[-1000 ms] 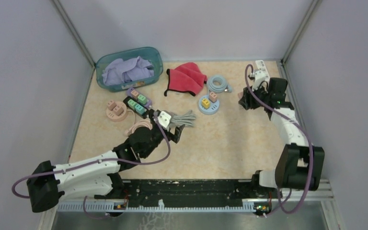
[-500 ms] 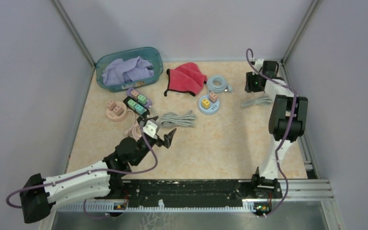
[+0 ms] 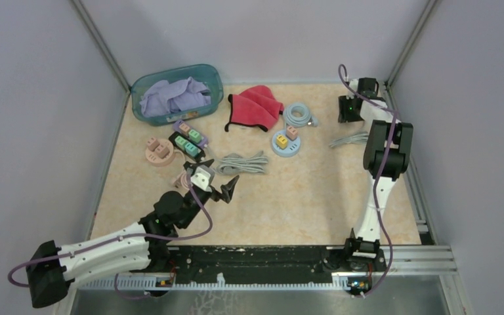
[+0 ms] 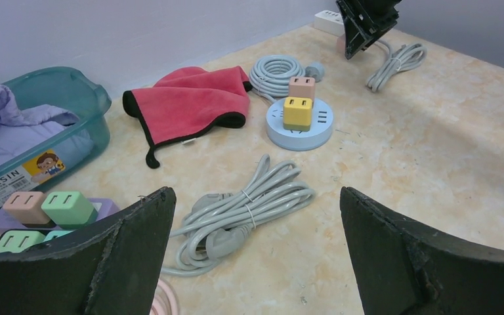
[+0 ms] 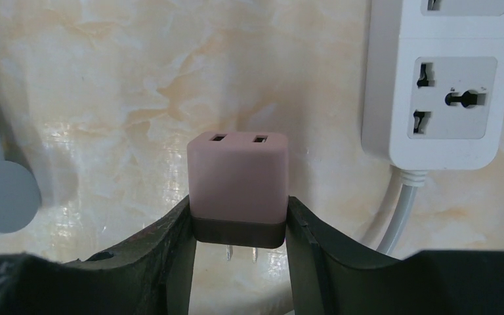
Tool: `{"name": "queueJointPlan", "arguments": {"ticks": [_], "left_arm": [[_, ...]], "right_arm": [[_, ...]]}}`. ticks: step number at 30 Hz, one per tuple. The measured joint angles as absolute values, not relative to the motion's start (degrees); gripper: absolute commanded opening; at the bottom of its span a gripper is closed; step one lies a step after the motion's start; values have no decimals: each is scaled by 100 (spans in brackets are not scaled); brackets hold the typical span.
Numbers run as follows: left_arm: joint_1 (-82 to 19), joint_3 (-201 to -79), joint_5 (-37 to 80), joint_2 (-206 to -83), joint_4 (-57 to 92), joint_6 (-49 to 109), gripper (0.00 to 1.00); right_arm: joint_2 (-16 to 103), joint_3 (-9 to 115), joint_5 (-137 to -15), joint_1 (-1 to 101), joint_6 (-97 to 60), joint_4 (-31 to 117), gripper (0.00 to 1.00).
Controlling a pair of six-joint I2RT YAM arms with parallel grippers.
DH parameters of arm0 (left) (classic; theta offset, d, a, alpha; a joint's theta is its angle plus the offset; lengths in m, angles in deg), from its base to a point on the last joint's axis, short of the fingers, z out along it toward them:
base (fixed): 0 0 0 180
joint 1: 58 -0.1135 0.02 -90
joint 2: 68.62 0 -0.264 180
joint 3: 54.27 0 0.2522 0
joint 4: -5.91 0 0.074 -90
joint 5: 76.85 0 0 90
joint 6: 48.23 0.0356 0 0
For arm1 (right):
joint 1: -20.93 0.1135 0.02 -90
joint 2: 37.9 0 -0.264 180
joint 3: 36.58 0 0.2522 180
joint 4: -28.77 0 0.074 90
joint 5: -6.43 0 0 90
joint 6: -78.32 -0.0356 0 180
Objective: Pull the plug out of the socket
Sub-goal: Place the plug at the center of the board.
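Right wrist view gives us the clearest read: the right gripper is clamped on the pink plug, one finger on each side of its darker base. Its two prongs hang bare below, so we judge the plug already free of the white power strip, which lies just beside it on the table.

What worries us is the hold. The fingers pinch only the lower band of the plug, and its taller body stands above them. A quick swing of the arm could let the plug pivot or slip out and drop onto the table.

The strip's cord runs close by the right finger. A careless move toward it could catch the cord and drag the strip along. A move back toward the strip could also knock it aside.

From the left wrist we see the left gripper spread wide and holding nothing, hovering over the grey cable bundle, well apart from the plug. We see little risk from that side unless it drops onto the bundle.
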State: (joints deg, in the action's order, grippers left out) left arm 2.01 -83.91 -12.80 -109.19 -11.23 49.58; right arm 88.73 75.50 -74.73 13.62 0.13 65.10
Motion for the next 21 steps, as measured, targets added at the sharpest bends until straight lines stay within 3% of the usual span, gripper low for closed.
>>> {"name": "queueJointPlan", "arguments": {"ticks": [8,13,21], "left_arm": [[201,-8391,-1280,-11057,-1118,4958,100],[201,-8391,-1283,-11061,-1118,4958,100],[201,-8393,-1294,-11061,-1118,4956,100]], "right_arm": [[9037,7760,-7514,1292,6,6790,51],[9037,7845,-7475,1276,-35,6836,65],[8805,7714,-7267,1193,-83,6871,66]]}}
